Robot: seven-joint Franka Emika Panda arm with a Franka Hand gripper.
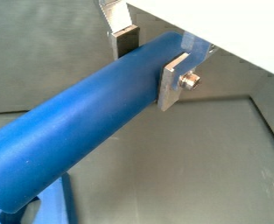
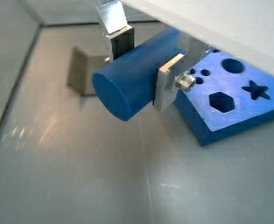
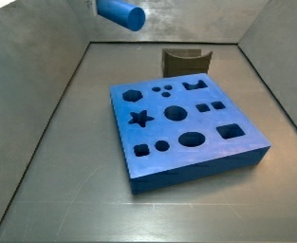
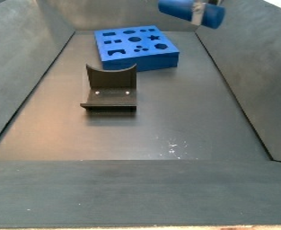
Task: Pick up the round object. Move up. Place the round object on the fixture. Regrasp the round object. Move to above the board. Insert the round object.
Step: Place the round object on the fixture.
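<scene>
My gripper [image 1: 151,61] is shut on the round object [image 1: 87,122], a long blue cylinder held crosswise between the silver fingers [image 1: 174,83]. Both wrist views show a silver finger on each side of it. The round object [image 3: 119,12] hangs high in the air, level, near the top edge in both side views, with its flat round end [image 2: 118,94] showing. Below and off to one side lies the board [image 3: 189,128], a thick blue slab with shaped holes, flat on the floor. The fixture [image 4: 110,87], a small dark notched holder, stands on the floor beside the board and holds nothing.
Sloping grey walls [image 3: 43,104] enclose the grey floor [image 4: 154,135] on all sides. The board [image 4: 137,47] sits toward one end of the floor, with the fixture [image 3: 186,62] close by one of its edges.
</scene>
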